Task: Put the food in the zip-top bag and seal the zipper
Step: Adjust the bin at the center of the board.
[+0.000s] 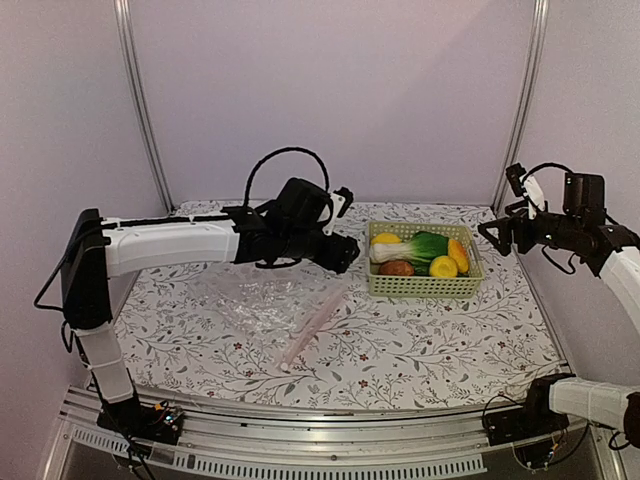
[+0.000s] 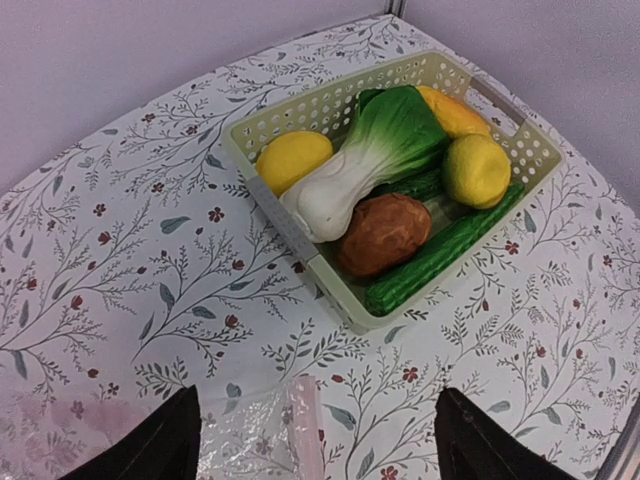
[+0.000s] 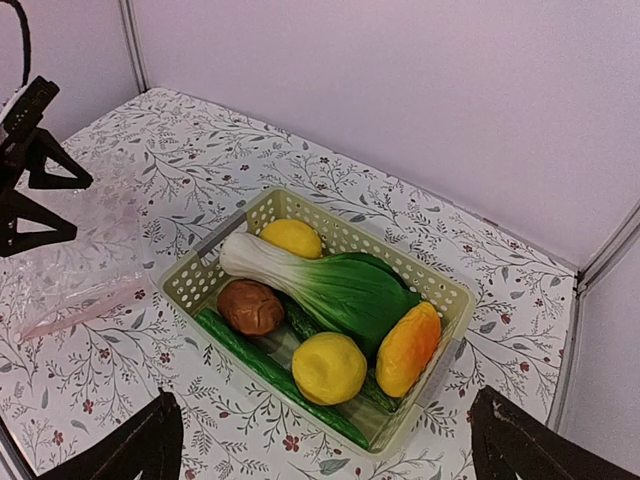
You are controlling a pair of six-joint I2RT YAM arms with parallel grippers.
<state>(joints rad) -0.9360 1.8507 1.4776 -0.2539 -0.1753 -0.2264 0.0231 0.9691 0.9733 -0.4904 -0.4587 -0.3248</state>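
Observation:
The food lies in a pale green lattice basket [image 1: 468, 287]: a leafy green vegetable [image 3: 340, 290], two yellow fruits [image 3: 328, 367], an orange piece [image 3: 407, 348], a reddish-brown one [image 3: 250, 306] and a dark green cucumber [image 3: 250, 355]. The clear zip-top bag [image 1: 255, 300] lies flat and empty left of the basket, with its pink zipper [image 1: 312, 325] on its right edge. My left gripper [image 1: 345, 250] hovers open above the bag's far end, beside the basket; the zipper's end [image 2: 305, 430] shows between its fingers. My right gripper [image 1: 497, 233] hangs open and empty, high to the right of the basket.
A floral cloth [image 1: 420, 350] covers the table. Pale walls and metal posts [image 1: 520, 100] close the back and sides. The basket stands at the back right, near the right post.

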